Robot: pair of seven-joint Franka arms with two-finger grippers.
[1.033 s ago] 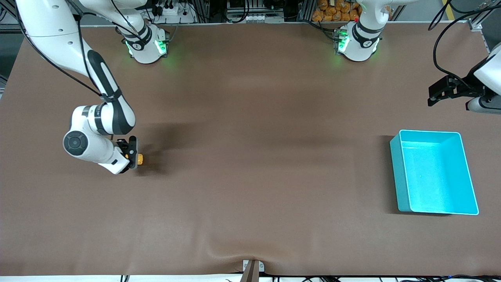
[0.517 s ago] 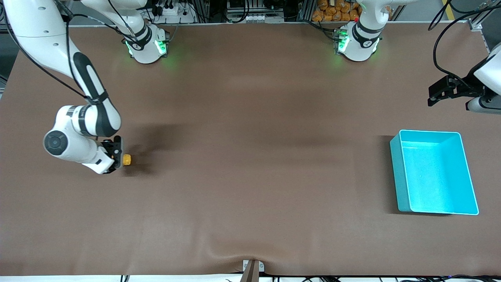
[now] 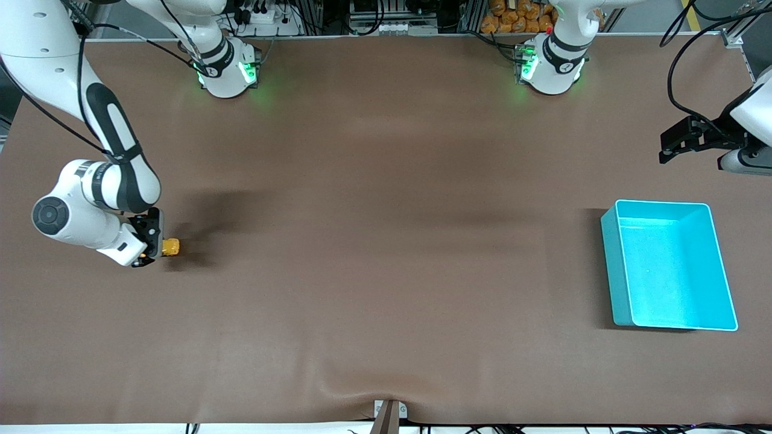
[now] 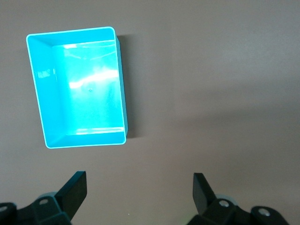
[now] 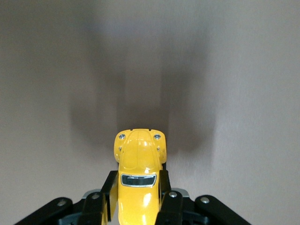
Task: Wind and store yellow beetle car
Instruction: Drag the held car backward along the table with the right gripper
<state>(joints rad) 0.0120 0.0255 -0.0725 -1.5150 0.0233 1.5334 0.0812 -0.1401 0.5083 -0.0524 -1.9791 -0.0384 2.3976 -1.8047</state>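
The yellow beetle car [image 3: 170, 247] is a tiny rounded toy, low at the brown table near the right arm's end. My right gripper [image 3: 158, 245] is shut on it, and its nose sticks out past the fingers toward the middle of the table. In the right wrist view the yellow beetle car [image 5: 139, 173] sits clamped between the two black fingers [image 5: 107, 190], its dark window showing. My left gripper [image 3: 668, 150] waits high at the left arm's end of the table; in the left wrist view the left gripper [image 4: 139, 190] stands open and empty above the cloth.
A turquoise bin [image 3: 614, 265] stands empty at the left arm's end of the table, also seen from above as the turquoise bin [image 4: 39, 89]. A small bracket [image 3: 389, 413] sits at the table's edge nearest the front camera.
My right gripper has dragged the car along the table toward the right arm's end. The left arm has not moved.
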